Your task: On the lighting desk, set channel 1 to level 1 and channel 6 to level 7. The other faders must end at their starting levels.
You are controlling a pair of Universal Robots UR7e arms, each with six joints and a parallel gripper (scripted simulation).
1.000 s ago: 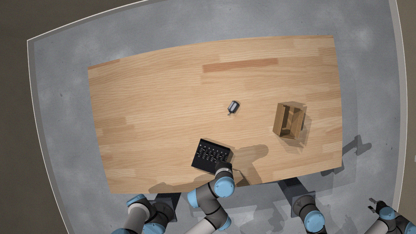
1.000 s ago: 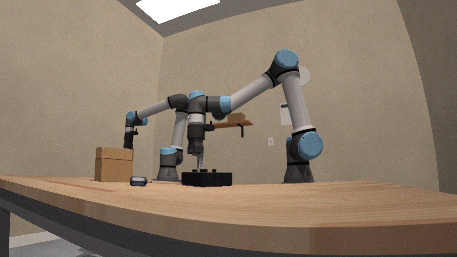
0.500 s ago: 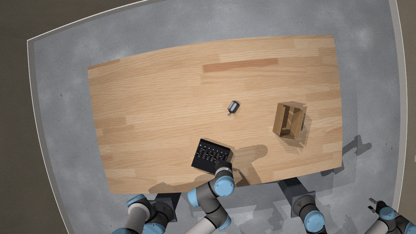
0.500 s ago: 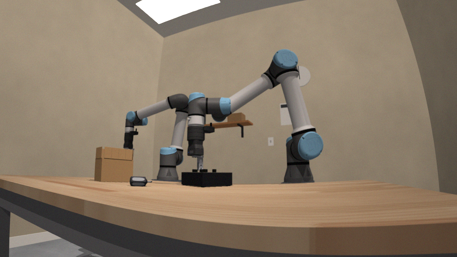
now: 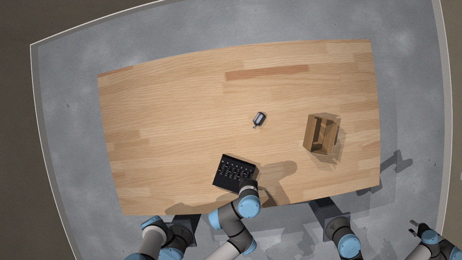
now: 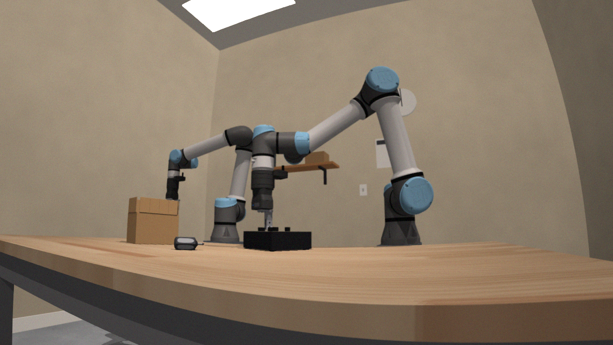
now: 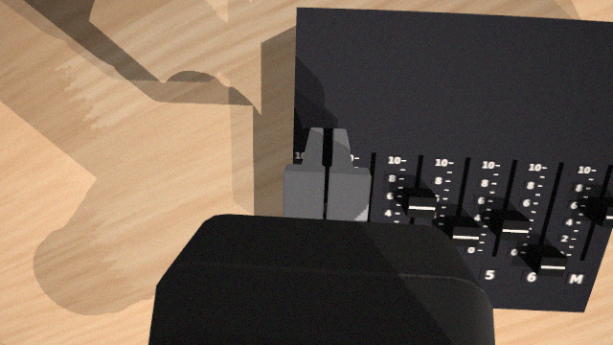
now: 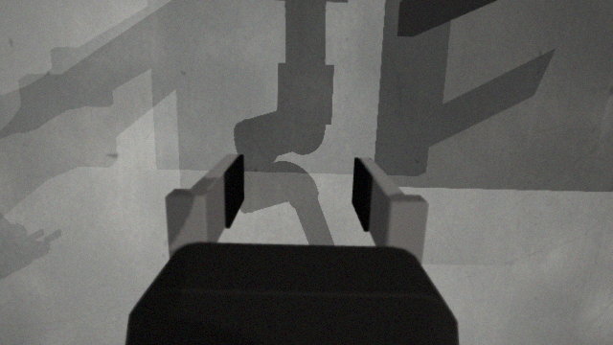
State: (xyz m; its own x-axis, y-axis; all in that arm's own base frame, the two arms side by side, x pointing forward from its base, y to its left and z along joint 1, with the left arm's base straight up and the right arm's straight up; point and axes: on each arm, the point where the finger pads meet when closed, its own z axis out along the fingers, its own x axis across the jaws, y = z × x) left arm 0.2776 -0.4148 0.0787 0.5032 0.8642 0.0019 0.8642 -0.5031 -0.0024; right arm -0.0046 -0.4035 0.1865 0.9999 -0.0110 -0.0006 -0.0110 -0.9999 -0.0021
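The black lighting desk (image 5: 223,181) (image 6: 291,240) (image 7: 431,86) lies near the table's robot-side edge. In the left wrist view the channel 6 fader (image 7: 553,263) is at the bottom of its slot, near 0. The channel 3 fader (image 7: 421,204) is around 5; the channel 4 fader (image 7: 465,233) and channel 5 fader (image 7: 515,226) are lower. The master fader (image 7: 609,215) is partly cut off. My left gripper (image 6: 268,227) (image 7: 327,151) is shut and empty, low over the channel 1 side, and hides the channel 1 and 2 faders. My right gripper (image 5: 413,226) (image 8: 298,178) is open and empty, off the table.
An open cardboard box (image 5: 308,132) (image 6: 153,227) stands on the wooden table (image 5: 168,113) (image 6: 385,274), on the right in the top view. A small grey-and-black tool (image 5: 258,118) (image 6: 185,243) lies between box and desk. The left arm (image 5: 248,206) covers one desk corner.
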